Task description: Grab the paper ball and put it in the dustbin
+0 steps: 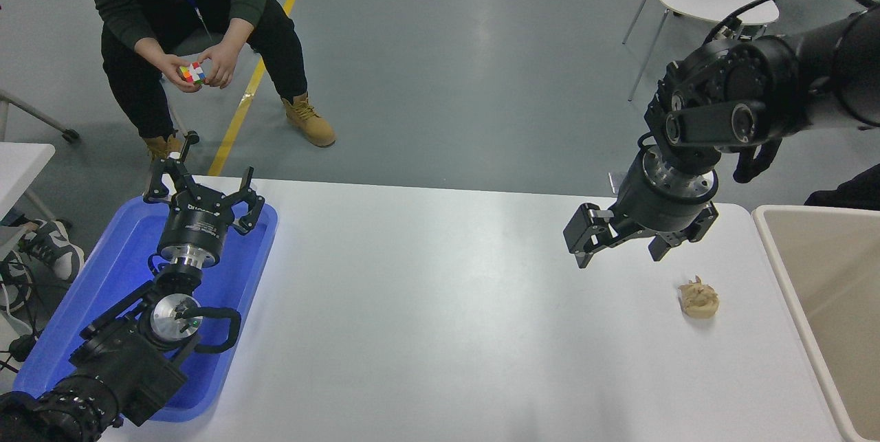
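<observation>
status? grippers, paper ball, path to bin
Right gripper open, empty, above table, up-left of ball. Left gripper open, parked over blue tray. Paper ball on table, untouched. Dustbin at right edge; nothing between.

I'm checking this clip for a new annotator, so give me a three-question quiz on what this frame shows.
1. True or false: the small crumpled tan paper ball lies on the white table, not held by any gripper.
2. Which thing lies under the left gripper? A) the shallow blue plastic tray B) the large beige plastic dustbin C) a white chair
3. Fill in: the right gripper hangs over the table with its jaws ____.

Key: 1 true. 2 A. 3 open; it sits up and to the left of the ball in the picture, and the dustbin stands at the table's right end.
</observation>
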